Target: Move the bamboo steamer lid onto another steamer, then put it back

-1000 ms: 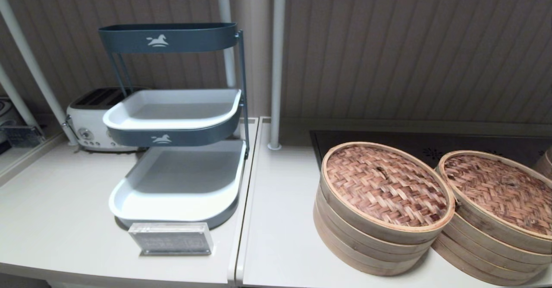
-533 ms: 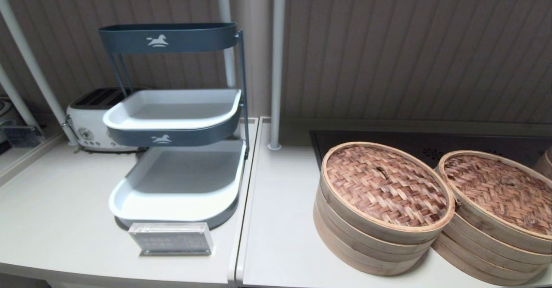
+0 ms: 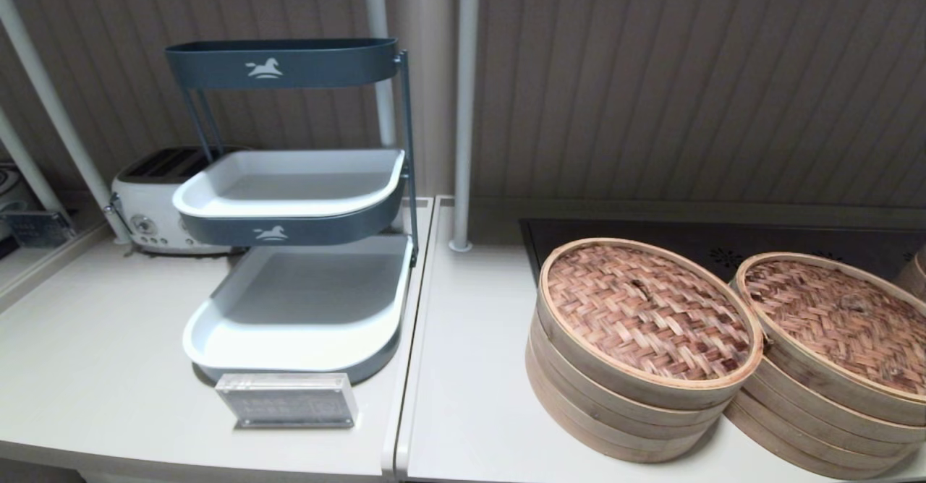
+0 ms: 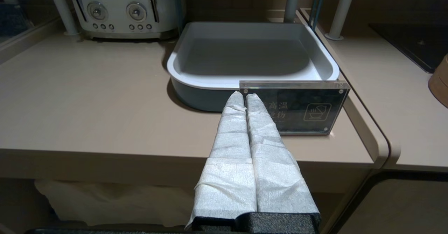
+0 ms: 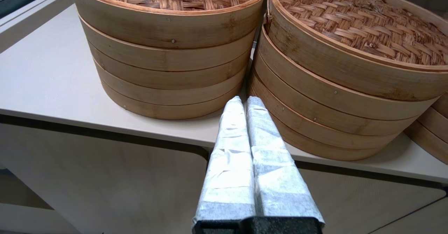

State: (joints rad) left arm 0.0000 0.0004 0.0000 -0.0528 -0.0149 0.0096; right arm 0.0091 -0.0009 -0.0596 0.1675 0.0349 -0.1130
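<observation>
Hanging low before the counter, left gripper (image 4: 245, 95) and right gripper (image 5: 245, 101) both closed, gripping nothing

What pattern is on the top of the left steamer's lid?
Reddish-brown herringbone weave on the bamboo steamer lid, inside a pale rim; clearest in the head view.

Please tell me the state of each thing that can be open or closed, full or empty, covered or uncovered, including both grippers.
bamboo steamer lid: seated on its steamer stack, untouched.
second lid: seated on the neighbouring steamer.
left gripper: fingers shut, empty, in front of the counter edge.
right gripper: fingers shut, empty, before the gap between the two stacks.
lower rack tray: empty.
middle rack tray: empty.
</observation>
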